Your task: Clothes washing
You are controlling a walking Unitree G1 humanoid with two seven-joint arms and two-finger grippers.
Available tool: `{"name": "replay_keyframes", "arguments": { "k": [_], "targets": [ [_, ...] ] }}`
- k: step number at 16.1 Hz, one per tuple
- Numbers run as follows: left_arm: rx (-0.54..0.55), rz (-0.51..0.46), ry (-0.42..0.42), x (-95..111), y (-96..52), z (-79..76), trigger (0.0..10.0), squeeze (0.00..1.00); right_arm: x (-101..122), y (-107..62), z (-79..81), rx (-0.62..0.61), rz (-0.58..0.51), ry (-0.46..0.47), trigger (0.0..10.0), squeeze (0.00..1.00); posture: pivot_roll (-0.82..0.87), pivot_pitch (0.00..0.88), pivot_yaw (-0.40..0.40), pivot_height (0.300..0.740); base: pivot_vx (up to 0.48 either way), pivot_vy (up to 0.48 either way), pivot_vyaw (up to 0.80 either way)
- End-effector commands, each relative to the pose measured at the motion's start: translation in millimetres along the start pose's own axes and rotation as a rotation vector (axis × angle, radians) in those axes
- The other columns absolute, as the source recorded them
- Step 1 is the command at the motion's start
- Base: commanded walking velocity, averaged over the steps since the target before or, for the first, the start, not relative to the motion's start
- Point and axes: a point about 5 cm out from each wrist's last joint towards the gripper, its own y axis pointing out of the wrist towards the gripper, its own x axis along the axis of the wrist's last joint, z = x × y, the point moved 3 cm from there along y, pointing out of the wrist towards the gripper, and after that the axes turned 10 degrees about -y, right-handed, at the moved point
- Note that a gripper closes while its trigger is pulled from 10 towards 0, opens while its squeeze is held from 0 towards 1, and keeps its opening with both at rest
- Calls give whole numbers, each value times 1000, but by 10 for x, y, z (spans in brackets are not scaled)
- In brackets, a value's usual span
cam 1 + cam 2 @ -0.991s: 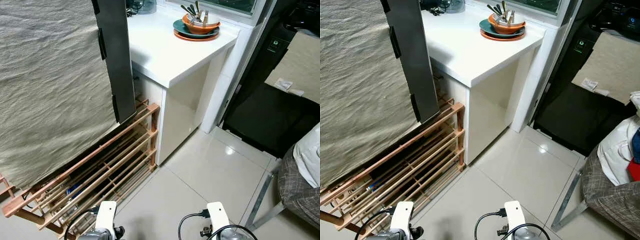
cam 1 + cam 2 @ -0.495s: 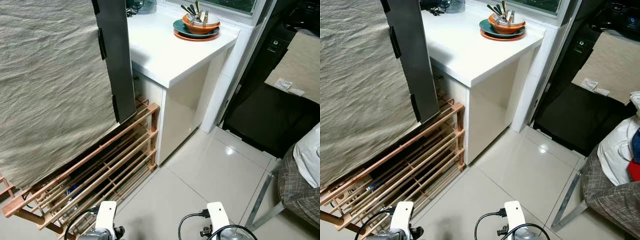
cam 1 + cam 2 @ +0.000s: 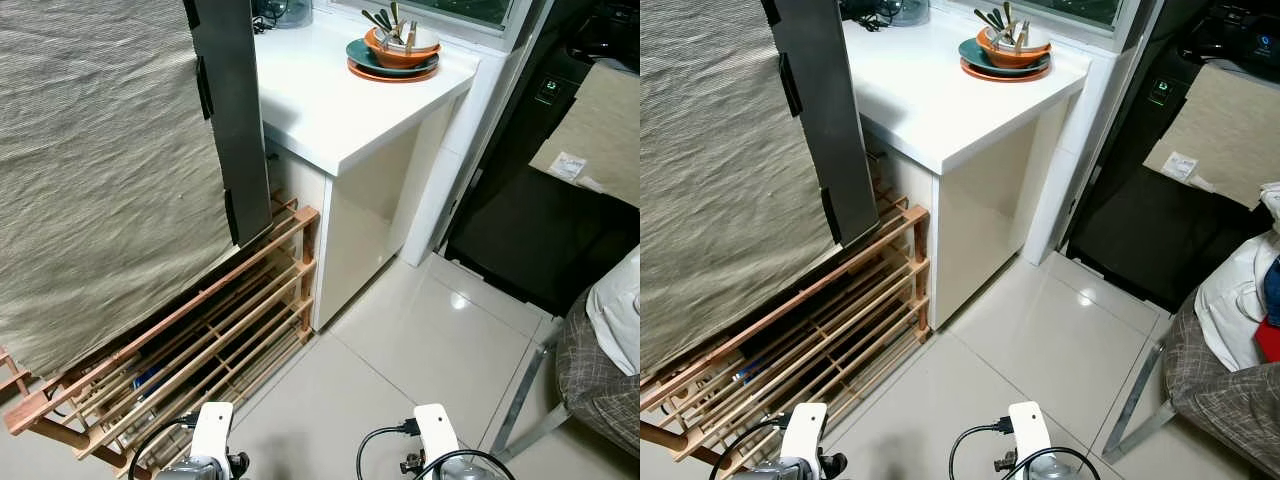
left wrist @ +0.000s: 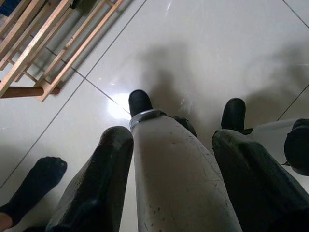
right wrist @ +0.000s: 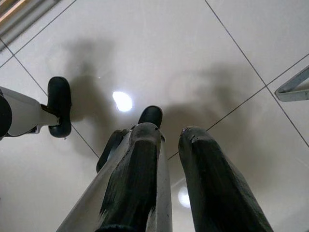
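Both arms hang idle over the tiled floor (image 3: 1040, 340): the left gripper (image 4: 171, 145) has its fingers spread wide and empty, the right gripper (image 5: 166, 150) a narrower gap, also empty. A socked foot (image 4: 31, 181) stands close by. Beyond, a wooden rack (image 3: 200, 340) leans under a hanging cloth (image 3: 100, 170). Clothes (image 3: 1240, 295) lie heaped on a chair (image 3: 1215, 385) to the right, likely the wash. Farther off, bowls (image 3: 395, 50) sit on the counter (image 3: 330, 105).
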Motion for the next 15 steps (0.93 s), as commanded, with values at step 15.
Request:
{"name": "replay_keyframes", "arguments": {
  "k": [15],
  "targets": [
    [-19,-355,90,854,-119,-118,10000,0,453,-51,-183,-227,-227,48,10000,0,-100,0,-7,740,0,0,0]
  ]
}}
